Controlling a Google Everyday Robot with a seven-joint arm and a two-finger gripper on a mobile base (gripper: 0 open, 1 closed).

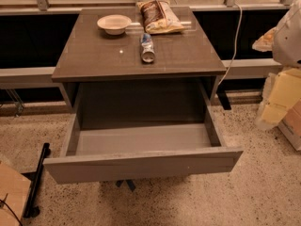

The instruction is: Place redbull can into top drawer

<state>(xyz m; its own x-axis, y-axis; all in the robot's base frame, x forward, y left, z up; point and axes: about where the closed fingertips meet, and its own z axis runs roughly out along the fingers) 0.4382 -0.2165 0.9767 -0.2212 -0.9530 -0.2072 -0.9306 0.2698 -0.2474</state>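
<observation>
The redbull can [147,47] lies on its side on the grey cabinet top [94,55], near the middle, with its shiny silver end pointing toward the front edge. The top drawer [141,165] below it is pulled wide open. Its light grey inside [141,138] holds nothing. My gripper is in view at the right edge. A pale rounded shape [288,34] at the right edge may be part of my arm.
A white bowl [114,24] and a brown-and-yellow snack bag [159,16] sit at the back of the cabinet top. A white cable [233,41] hangs on the right. A tan box stands on the floor at right. A black bar [37,180] lies at lower left.
</observation>
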